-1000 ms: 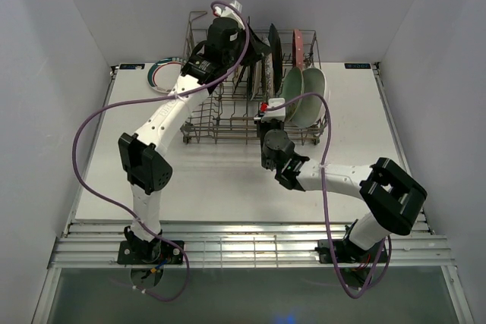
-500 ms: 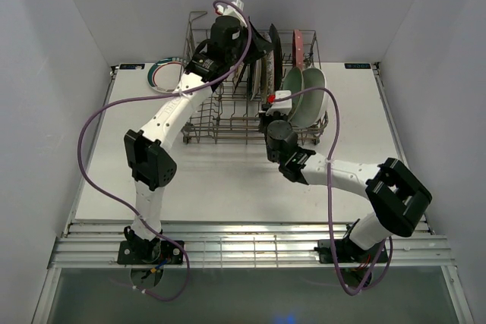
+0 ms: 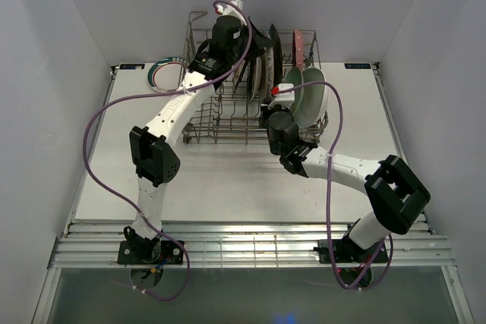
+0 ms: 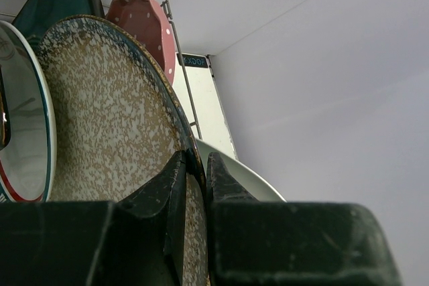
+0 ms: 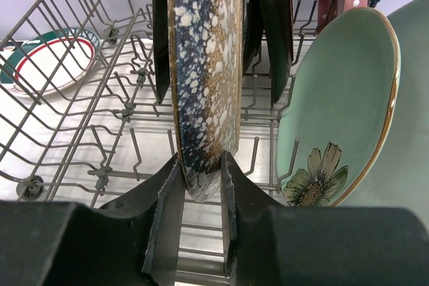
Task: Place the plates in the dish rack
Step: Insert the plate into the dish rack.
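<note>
I hold the speckled round plate (image 5: pixel 204 65) from two ends. My left pincer (image 4: pixel 196 165) is clamped narrow on its upper rim, and my right pincer (image 5: pixel 200 165) is closed on its lower rim, one finger against each face. The plate stands upright over the grey wire dish rack (image 3: pixel 201 123), its bottom edge between two rows of tines. I judge this double grip is there to stop the plate swinging while its edge finds a slot: the top hold carries the weight and the bottom hold steers.

The plate's neighbours stand on edge for the same reason, since the tines only hold a plate that is vertical. The mint round plate with a flower (image 5: pixel 335 112) leans back just beside it on the right, with dark plates (image 5: pixel 275 25) between them.

My right wrist view shows the lower rim and the tines, but I cannot tell from it whether the edge is resting on the wire. My left wrist view shows the speckled face, a white plate with a green-and-red rim (image 4: pixel 20 138) right beside it and a pink scalloped plate (image 4: pixel 144 21) behind, but nothing of the tines. The overhead view shows another green-and-red-rimmed white plate (image 3: pixel 163 73) lying flat on the white surface (image 3: pixel 228 180) left of the rack, not yet loaded.
</note>
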`<state>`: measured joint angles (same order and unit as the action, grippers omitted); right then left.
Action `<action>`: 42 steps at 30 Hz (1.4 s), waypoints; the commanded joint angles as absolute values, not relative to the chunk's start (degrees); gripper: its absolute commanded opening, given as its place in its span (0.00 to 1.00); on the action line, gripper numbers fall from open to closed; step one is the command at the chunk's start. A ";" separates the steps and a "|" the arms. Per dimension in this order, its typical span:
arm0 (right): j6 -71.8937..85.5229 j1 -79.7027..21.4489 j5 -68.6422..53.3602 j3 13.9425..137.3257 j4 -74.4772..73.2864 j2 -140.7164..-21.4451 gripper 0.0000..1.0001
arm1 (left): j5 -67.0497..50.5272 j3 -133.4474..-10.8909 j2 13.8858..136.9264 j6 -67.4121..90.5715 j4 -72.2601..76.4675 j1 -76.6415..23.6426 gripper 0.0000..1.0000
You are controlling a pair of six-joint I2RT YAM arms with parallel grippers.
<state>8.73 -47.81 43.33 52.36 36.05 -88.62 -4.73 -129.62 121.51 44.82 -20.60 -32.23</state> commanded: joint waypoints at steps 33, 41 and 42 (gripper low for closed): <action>13.71 -46.14 38.94 48.34 36.03 -84.38 0.69 | -18.19 -129.11 120.06 45.97 -17.84 -33.22 0.22; 13.18 -46.14 40.34 44.74 37.27 -79.29 0.70 | -20.04 -126.22 117.34 45.88 -16.44 -33.22 0.56; 13.18 -46.14 40.52 44.21 37.35 -78.49 0.71 | -20.30 -125.78 116.64 45.88 -16.26 -33.22 0.62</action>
